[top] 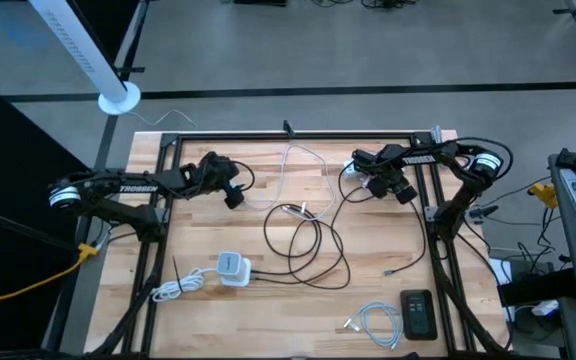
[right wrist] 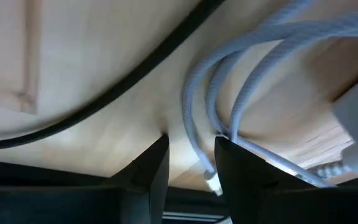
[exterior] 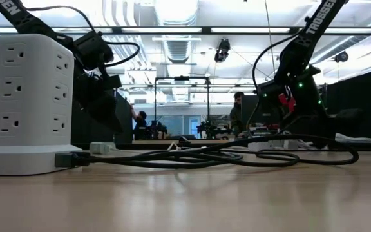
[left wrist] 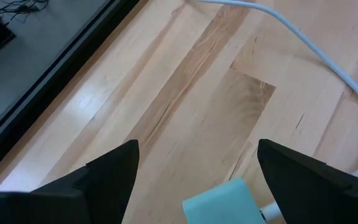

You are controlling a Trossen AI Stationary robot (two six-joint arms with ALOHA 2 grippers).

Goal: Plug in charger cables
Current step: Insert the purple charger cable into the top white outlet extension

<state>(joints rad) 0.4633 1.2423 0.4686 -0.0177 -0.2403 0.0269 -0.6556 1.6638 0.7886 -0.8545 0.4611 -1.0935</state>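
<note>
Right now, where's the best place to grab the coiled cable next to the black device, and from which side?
Grip the coiled cable by its plug ends, which stick out of the coil away from the black device. It lies flat on the table, so come straight down, jaws across the cord. The right gripper is nearer.

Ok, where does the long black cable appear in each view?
High view: the black cable loops across the table's centre.
Low view: it lies along the tabletop, running from left to right.
Left wrist view: not in it.
Right wrist view: it curves across the wood.
Shared landmark: the white outlet tower, reached by the cable in the high and low views.
</note>
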